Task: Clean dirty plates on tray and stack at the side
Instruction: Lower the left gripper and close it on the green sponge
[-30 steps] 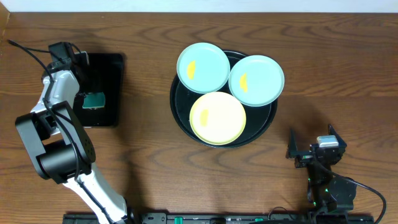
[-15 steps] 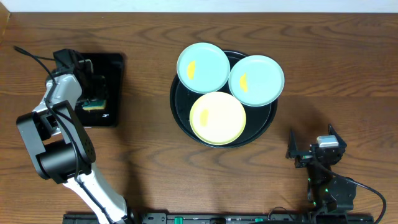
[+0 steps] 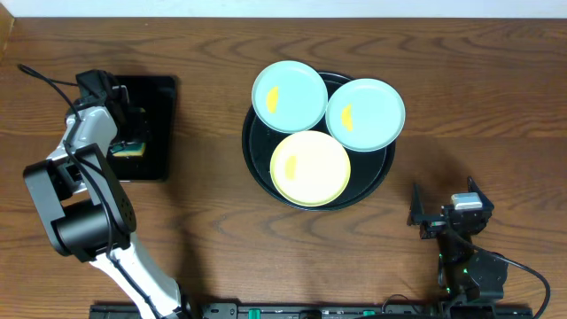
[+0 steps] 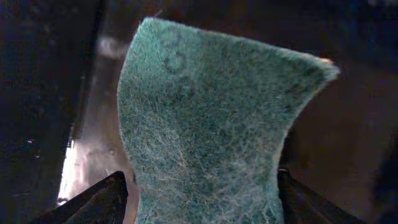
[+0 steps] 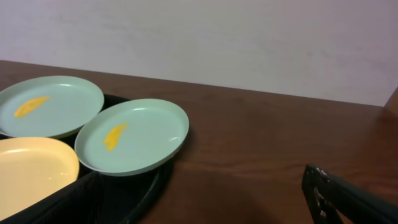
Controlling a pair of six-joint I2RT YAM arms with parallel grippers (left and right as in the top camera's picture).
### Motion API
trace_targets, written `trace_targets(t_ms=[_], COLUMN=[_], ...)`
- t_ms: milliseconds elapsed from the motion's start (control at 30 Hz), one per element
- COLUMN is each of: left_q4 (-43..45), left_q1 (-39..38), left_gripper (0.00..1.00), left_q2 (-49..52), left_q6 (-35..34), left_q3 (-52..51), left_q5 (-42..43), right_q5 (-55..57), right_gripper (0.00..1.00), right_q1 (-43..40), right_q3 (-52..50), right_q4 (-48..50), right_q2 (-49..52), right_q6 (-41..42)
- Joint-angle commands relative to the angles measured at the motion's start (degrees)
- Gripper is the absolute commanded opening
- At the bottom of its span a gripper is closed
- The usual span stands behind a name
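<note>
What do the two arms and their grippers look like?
The left arm has white links between bulky black joints, and a thin black cable loops off its wrist. Its fingers are black wedges. The right arm is black with a small pale block on top.

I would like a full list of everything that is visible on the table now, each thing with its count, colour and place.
light blue plates: two, each with a yellow-orange smear, side by side on the far part of the round tray, overhanging its rim
pale yellow plate: one, on the near part of the round tray
round tray: one, black, middle of the table
rectangular tray: one, black, at the left
sponge: one, green face, over the rectangular tray, between the fingers
table: one, brown wood
left end effector: one, part open around the sponge
right end effector: one, black, open, at the near right, holding nothing
</note>
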Motion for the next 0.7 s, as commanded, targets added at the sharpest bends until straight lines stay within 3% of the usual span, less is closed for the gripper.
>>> trace_targets(t_ms=[0,433,667], left_q4=[0.52,0.22,1.14], left_q1=[0.00,0.02,0.02], left_gripper=[0.76,0.76,0.76], left_q2=[-3.45,-4.04,-0.92], left_q6=[-0.11,-0.11,-0.07], left_q3=[0.39,0.33,-0.52], left_q5=[-1.55,-1.51,3.80], right_q5=[-0.09,-0.09,-0.09], right_gripper=[0.99,0.99,0.99], right_q1=[-0.15,-0.15,-0.15], right_q3=[-0.04,-0.04,-0.04], right_q4=[-0.28,-0.28,-0.28], right_q2=[-0.15,-0.15,-0.15], right_q6=[-0.20,-0.22,-0.20])
